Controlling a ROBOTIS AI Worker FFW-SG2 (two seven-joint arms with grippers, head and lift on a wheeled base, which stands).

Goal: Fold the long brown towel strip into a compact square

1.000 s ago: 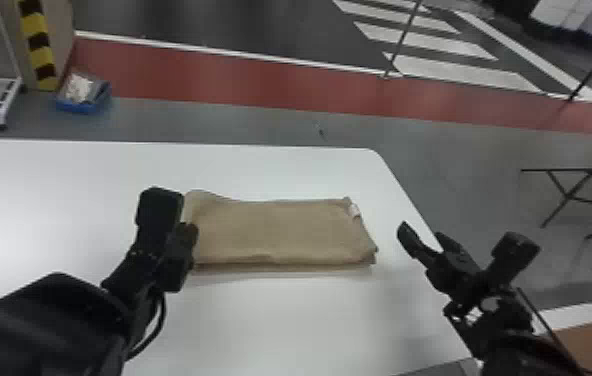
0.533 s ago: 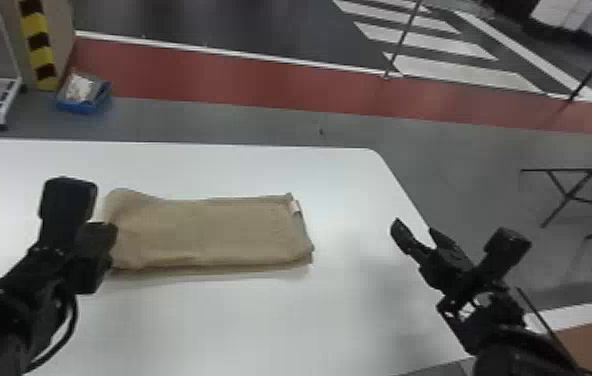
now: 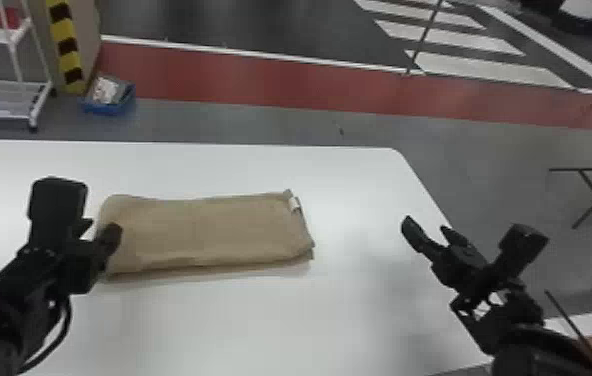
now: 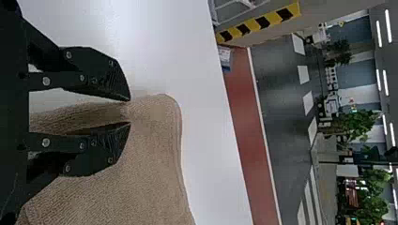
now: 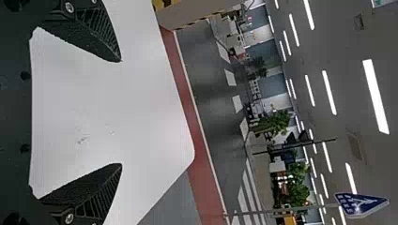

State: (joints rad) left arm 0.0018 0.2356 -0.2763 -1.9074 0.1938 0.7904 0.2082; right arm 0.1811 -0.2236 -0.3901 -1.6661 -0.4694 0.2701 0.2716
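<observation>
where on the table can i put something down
Bare table lies between the towel and right pincer, in front of the towel between the arms, and in a strip behind it. Crowded: the towel's left end, at the left pincer.
</observation>
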